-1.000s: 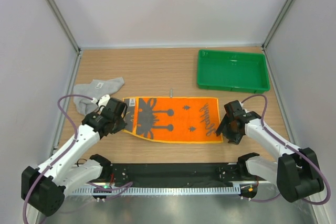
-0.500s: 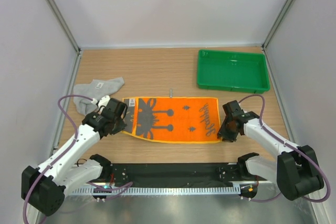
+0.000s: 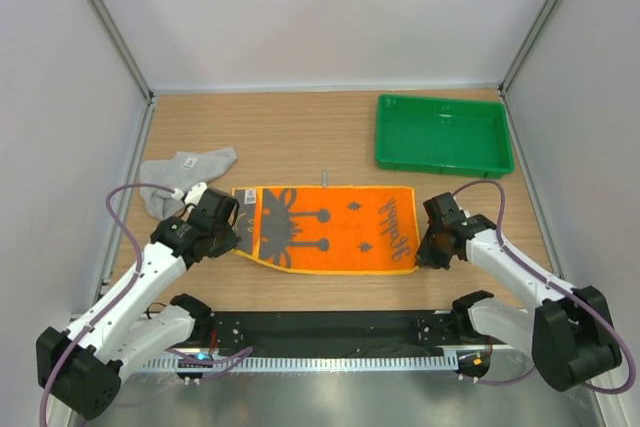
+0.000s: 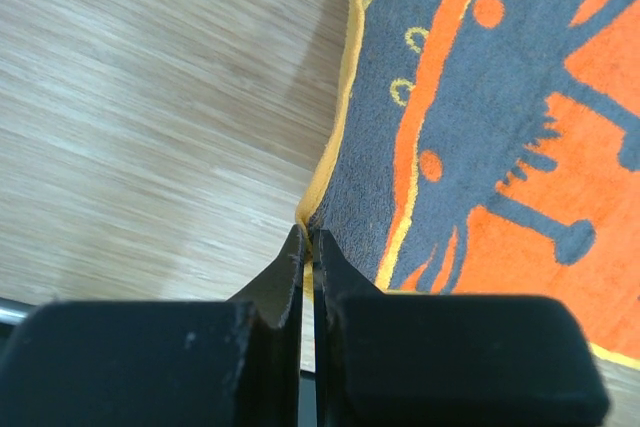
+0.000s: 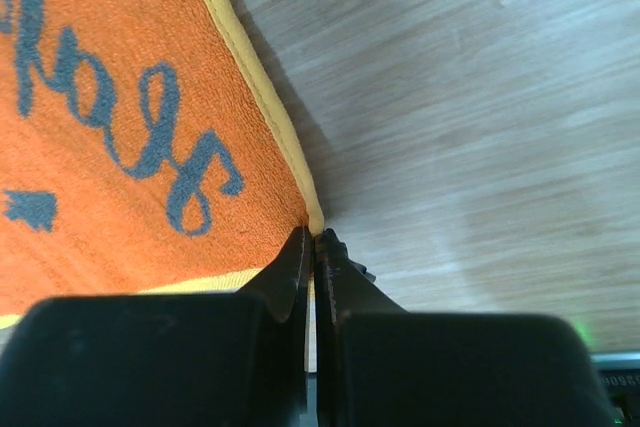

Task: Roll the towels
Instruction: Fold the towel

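I have my left gripper (image 4: 309, 239) pinched tight on the near left corner of the orange towel (image 3: 330, 229), and my right gripper (image 5: 315, 239) clamped on its near right corner. The towel lies spread on the wooden table (image 3: 300, 137). The grey towel (image 3: 185, 172) sits crumpled just beyond the left gripper.

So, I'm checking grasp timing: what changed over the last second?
The right gripper moved left to the orange towel's near right corner and shut on it. The left gripper stayed at the near left corner, where it is shut on the same towel. The orange towel still lies flat except for its raised near left corner, and the grey towel and tray did not move.
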Robot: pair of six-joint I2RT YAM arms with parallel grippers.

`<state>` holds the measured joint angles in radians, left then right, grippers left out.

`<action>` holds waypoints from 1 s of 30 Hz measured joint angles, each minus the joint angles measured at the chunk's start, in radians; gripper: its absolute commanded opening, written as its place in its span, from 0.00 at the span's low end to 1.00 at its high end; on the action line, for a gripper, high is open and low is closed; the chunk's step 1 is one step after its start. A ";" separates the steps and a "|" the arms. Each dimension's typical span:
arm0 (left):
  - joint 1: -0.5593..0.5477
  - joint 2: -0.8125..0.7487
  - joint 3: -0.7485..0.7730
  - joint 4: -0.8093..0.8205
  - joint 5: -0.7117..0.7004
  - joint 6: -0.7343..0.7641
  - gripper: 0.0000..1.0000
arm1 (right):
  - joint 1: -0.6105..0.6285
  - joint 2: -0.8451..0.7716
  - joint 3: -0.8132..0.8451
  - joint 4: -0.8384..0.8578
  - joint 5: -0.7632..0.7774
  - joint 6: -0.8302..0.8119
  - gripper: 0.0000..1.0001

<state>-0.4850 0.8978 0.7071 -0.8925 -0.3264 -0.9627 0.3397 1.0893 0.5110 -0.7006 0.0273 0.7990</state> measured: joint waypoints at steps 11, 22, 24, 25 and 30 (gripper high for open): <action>0.000 -0.010 0.121 -0.068 0.064 0.039 0.00 | 0.000 -0.126 0.119 -0.126 0.008 -0.002 0.01; 0.083 0.291 0.373 -0.064 0.060 0.169 0.00 | -0.011 0.169 0.412 -0.104 0.026 -0.043 0.01; 0.116 0.331 0.397 -0.062 0.061 0.188 0.00 | -0.027 0.221 0.466 -0.085 0.026 -0.053 0.01; 0.137 0.353 0.409 -0.062 0.061 0.194 0.00 | -0.036 0.250 0.489 -0.076 0.026 -0.059 0.01; 0.211 0.475 0.463 -0.048 0.061 0.226 0.00 | -0.073 0.387 0.572 -0.037 0.015 -0.076 0.01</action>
<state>-0.2745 1.3731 1.1698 -0.9409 -0.2653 -0.7364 0.2668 1.4761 1.0832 -0.7380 0.0422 0.7231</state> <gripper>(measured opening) 0.010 0.044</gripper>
